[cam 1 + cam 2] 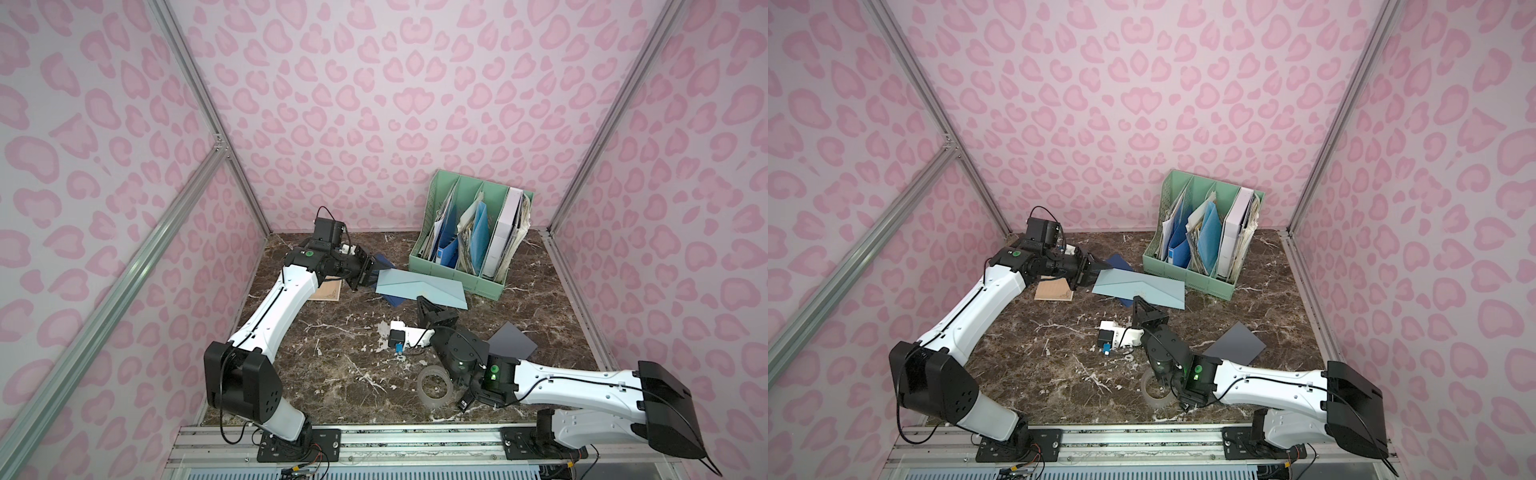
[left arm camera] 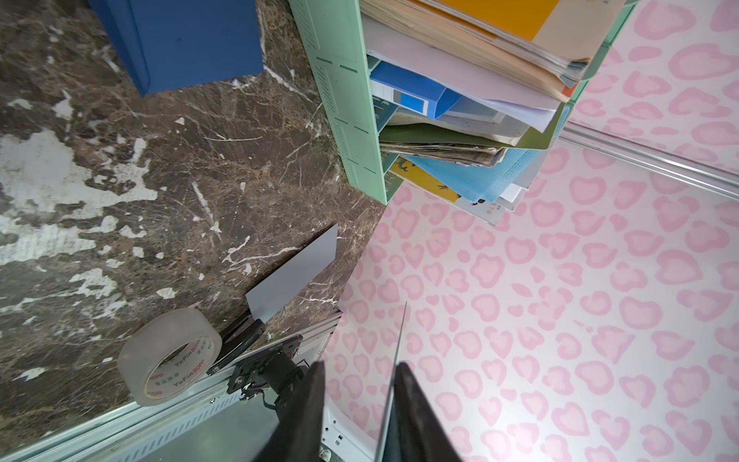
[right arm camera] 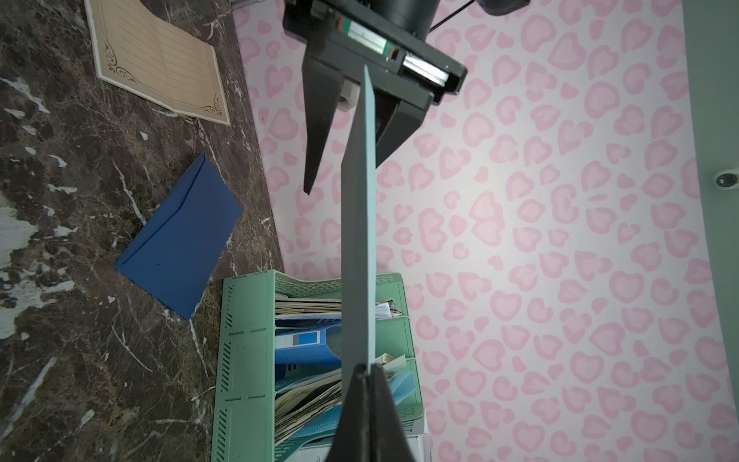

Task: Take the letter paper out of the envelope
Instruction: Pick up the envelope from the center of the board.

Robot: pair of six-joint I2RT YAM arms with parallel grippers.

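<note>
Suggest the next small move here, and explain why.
Probably close the left gripper fully: its jaws straddle one end of the light blue envelope with a gap showing beside the sheet, while the right gripper is shut on another edge, holding it up.

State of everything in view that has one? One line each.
light blue envelope, held off the table
right gripper, shut on the light blue envelope
left gripper, open astride its other end
letter paper, out, lying flat
dark blue envelope, flat, flap shut
tape roll, lying flat
file organizer, upright, full
</note>
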